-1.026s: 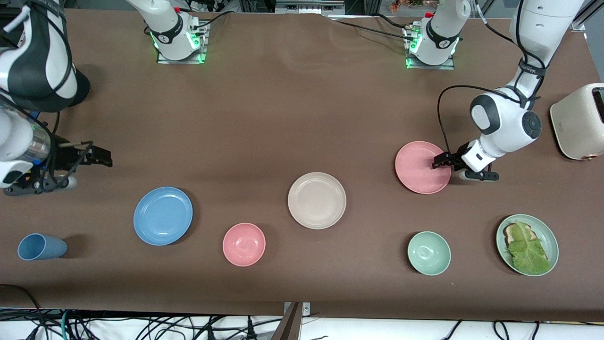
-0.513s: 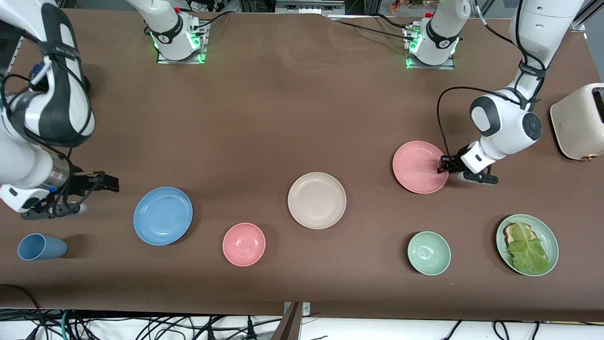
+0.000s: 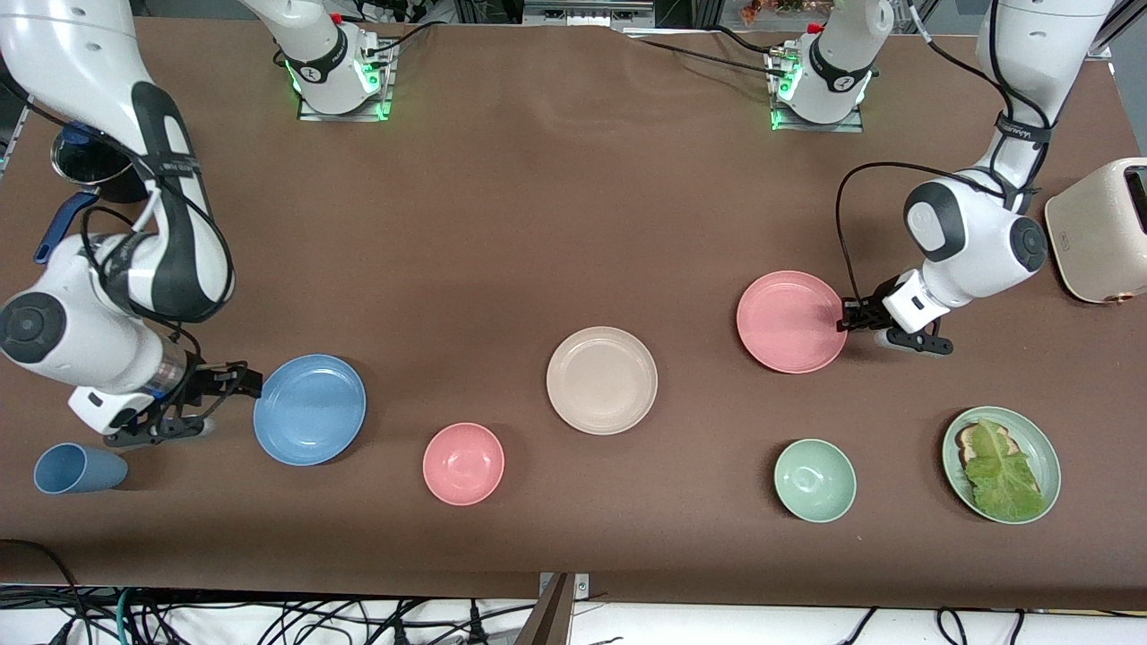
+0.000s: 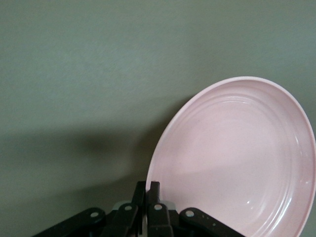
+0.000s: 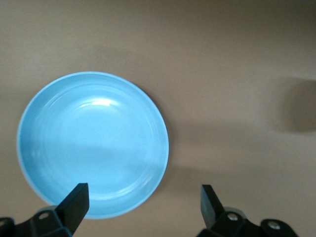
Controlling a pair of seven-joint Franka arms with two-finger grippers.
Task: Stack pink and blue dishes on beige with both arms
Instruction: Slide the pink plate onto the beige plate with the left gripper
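We're seeing the left gripper pinching the rim of the pink plate at the edge toward the left arm's end of the table; in the left wrist view its fingers are pressed together on that rim, and the pink plate is looking tilted against the tabletop there. The beige plate is sitting flat mid-table, bare, nearer the front camera than the pink plate and toward the right arm's end from it. The blue plate is lying flat toward the right arm's end, well apart from the beige one. The right gripper is just beside the blue plate's edge, jaws spread wide; in the right wrist view both fingers are standing apart with the blue plate ahead of them; the right-hand one isn't touching it, and we can't tell whether the left-hand one is. Also on the table: a pink bowl between blue and beige plates and nearer the camera, a blue cup on its side, a green bowl, a green plate carrying toast and a lettuce leaf, and a cream toaster.
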